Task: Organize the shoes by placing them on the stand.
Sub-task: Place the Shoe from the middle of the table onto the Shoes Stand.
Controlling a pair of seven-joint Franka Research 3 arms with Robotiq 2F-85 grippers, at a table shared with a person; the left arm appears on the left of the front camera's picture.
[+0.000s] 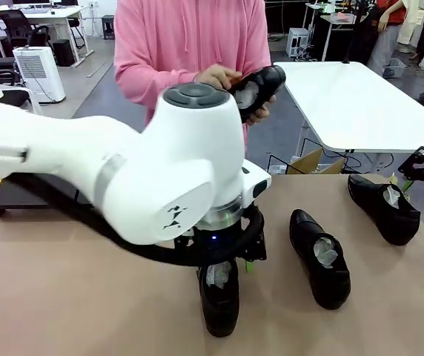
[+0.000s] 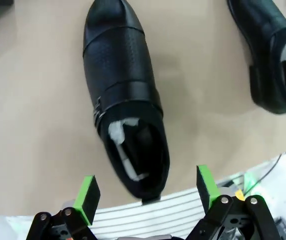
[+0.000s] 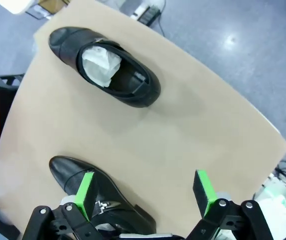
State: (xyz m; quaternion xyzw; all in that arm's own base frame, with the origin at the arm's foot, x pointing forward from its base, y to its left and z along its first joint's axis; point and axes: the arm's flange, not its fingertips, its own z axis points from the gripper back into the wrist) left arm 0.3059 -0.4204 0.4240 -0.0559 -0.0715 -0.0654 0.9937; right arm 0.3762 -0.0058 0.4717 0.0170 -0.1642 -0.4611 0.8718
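Three shoes lay on the tan table: near shoe, middle shoe, far-right shoe. Fourth shoe was held up in the person's hand. Left gripper hung over the near shoe's heel, fingers spread, gripping nothing. Right gripper was likewise spread above the tabletop. Stand sat far left, mostly behind the arm. Grey floor and a white desk lay beyond.

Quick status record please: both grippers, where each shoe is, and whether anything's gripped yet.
left gripper: open, poised over heel of near shoe
right gripper: open, close to right shoe
middle shoe: on table, untouched
fourth shoe: in person's hands
gripped: nothing
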